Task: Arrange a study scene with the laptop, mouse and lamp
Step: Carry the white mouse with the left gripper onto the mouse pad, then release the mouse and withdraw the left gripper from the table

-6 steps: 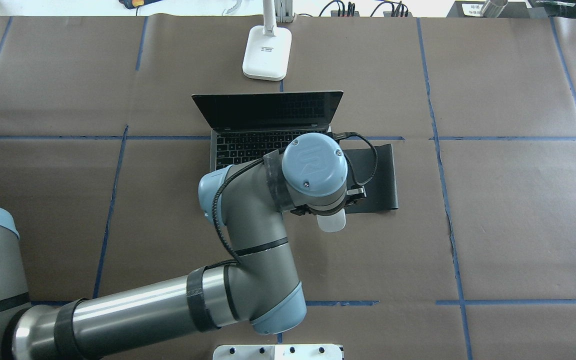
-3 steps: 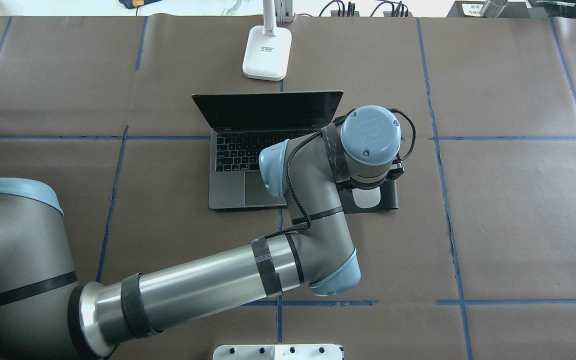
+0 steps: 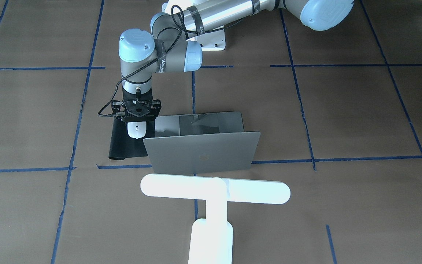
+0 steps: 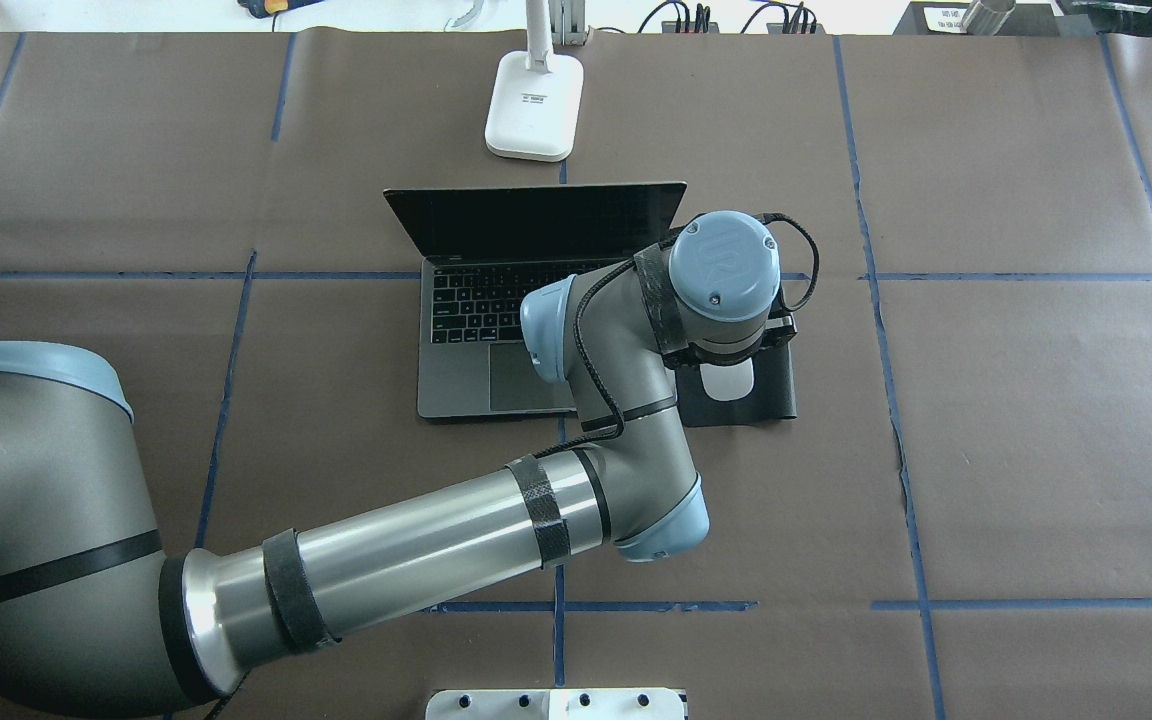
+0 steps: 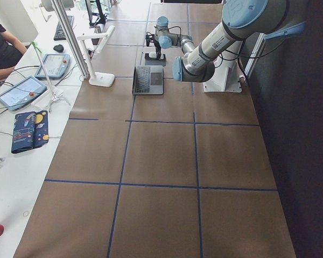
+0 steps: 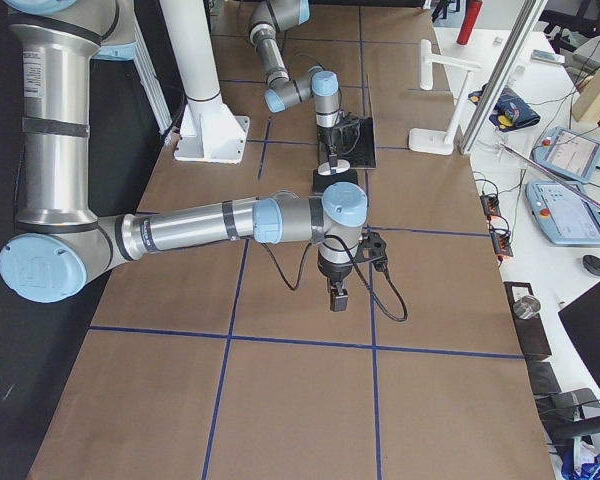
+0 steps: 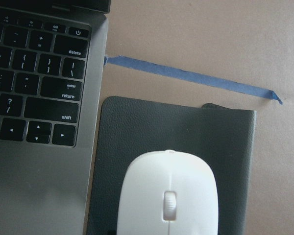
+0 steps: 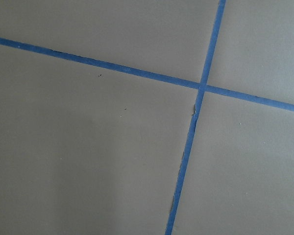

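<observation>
Exterior front-facing view: a white mouse (image 3: 136,131) is gripped, at the end nearer the robot, by the left gripper (image 3: 137,123), which is closed against its sides over a black mat (image 3: 117,148). Whether the mouse touches the mat cannot be told. The mat is laid just beside the open grey laptop (image 3: 202,152), on its enter-key side. A white T-shaped lamp (image 3: 214,191) is placed behind the laptop lid. The right gripper (image 6: 337,298) is poised over bare tabletop (image 6: 300,400), well apart; how far it is open cannot be told.
</observation>
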You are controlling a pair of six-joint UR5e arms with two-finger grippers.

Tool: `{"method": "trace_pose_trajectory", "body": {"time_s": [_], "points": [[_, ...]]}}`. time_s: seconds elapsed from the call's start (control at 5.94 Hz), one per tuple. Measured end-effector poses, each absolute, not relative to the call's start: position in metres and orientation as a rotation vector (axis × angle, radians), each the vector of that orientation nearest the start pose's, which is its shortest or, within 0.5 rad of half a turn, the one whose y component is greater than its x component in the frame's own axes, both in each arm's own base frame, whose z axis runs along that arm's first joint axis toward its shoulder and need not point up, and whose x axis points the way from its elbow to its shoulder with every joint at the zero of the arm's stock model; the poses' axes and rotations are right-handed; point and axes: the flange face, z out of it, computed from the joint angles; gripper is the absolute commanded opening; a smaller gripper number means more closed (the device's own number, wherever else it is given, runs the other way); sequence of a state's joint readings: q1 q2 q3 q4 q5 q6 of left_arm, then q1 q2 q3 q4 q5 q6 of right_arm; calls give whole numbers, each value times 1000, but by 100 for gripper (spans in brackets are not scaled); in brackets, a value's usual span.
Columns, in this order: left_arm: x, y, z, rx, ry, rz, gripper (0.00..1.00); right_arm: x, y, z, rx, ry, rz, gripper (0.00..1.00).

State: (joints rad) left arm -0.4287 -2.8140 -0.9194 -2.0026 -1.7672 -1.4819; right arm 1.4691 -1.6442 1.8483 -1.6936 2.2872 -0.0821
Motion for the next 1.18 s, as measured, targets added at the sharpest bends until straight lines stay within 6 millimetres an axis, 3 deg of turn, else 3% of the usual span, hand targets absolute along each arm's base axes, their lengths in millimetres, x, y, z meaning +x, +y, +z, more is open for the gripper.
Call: {"method": "trace_pose_trajectory", "body": {"time_s": [0.17,0.34,0.5,0.67,1.18], "points": [[744,-466,50,95,1052,-204,23,21,-463,575,68,-717,-204,100],[748,-468,53,100,1065,-201,44,21,-462,577,65,-716,-204,100],[749,-468,52,103,1075,-200,79,21,-461,579,62,-714,-203,100],[748,-470,49,106,1083,-201,100,21,-460,581,58,-713,-201,100],[727,-500,48,103,1092,-230,100,22,-460,582,57,-712,-201,100]]}}
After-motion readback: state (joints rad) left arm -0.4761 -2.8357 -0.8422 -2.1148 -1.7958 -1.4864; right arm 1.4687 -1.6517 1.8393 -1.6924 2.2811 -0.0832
